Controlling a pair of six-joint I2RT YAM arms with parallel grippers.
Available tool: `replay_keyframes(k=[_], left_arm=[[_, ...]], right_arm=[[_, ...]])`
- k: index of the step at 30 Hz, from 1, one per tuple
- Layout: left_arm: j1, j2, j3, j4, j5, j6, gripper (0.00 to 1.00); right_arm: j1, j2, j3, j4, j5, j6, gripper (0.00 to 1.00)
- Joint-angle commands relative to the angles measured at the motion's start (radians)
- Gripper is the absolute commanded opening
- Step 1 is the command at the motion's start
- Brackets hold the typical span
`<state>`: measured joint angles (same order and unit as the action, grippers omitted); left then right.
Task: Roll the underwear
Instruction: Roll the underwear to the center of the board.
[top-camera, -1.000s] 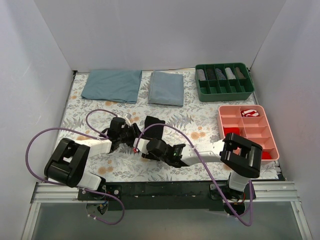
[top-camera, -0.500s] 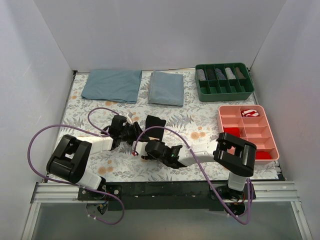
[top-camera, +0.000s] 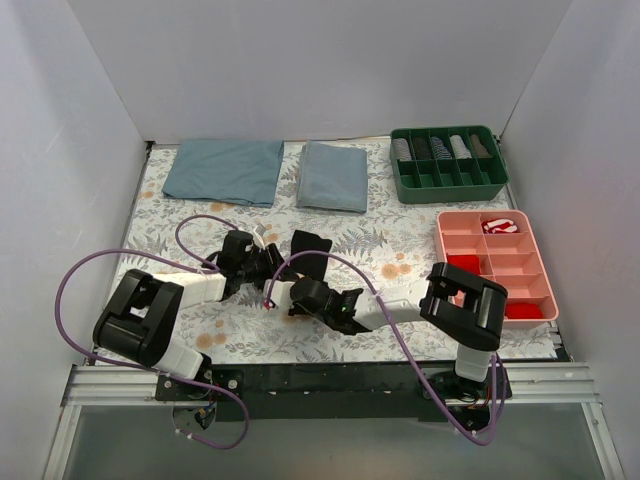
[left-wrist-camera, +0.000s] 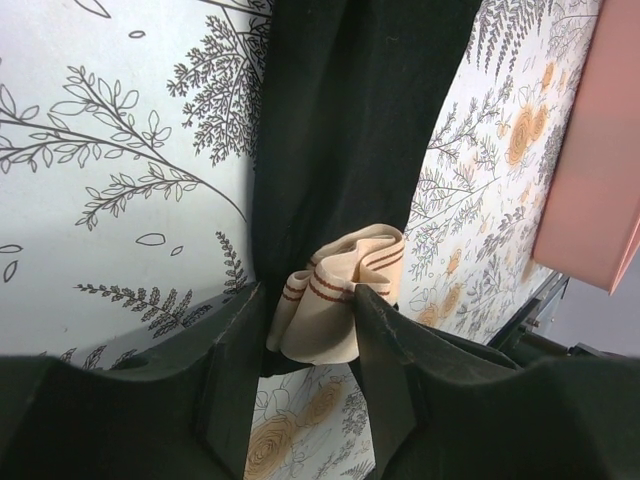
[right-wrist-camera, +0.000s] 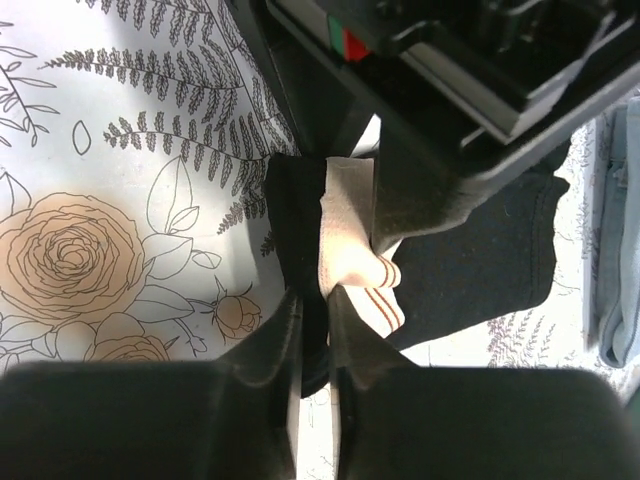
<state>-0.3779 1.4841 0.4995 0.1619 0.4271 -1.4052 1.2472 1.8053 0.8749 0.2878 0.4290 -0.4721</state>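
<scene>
Floral desk (top-camera: 400, 250), underwear (top-camera: 310, 252) lying mid-desk. My left end effector (left-wrist-camera: 305, 315) pinches the bunched tan waistband (left-wrist-camera: 335, 290), and my right end effector (right-wrist-camera: 312, 315) nips its black edge. I'd roll with even tension on both sides.

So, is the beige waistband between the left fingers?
Yes, the left wrist view shows the bunched waistband pinched between the left fingers.

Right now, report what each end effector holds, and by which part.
Both hold the underwear: the left end effector pinches its bunched beige waistband, the right end effector the folded edge at that waistband.
</scene>
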Motion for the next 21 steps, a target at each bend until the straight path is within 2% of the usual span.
replay_keyframes(k=[1,4,6,9,14,21], left_arm=[[0.010,0.018,-0.044,-0.148,-0.103,0.048,0.43],[0.011,-0.028,-0.044,-0.154,-0.120,0.028,0.47],[0.014,-0.069,-0.039,-0.156,-0.137,0.012,0.55],[0.022,-0.125,-0.033,-0.209,-0.172,-0.006,0.57],[0.039,-0.188,-0.024,-0.283,-0.235,-0.028,0.67],[0.086,-0.321,-0.010,-0.386,-0.304,-0.058,0.70]], right_arm=[[-0.014,0.012,0.039,-0.120,-0.191,0.065,0.12],[-0.015,0.017,0.082,-0.191,-0.257,0.124,0.09],[-0.015,0.016,0.114,-0.231,-0.280,0.162,0.08],[-0.029,0.011,0.145,-0.268,-0.337,0.213,0.08],[-0.058,0.012,0.185,-0.318,-0.426,0.311,0.07],[-0.115,0.049,0.279,-0.384,-0.637,0.389,0.06]])
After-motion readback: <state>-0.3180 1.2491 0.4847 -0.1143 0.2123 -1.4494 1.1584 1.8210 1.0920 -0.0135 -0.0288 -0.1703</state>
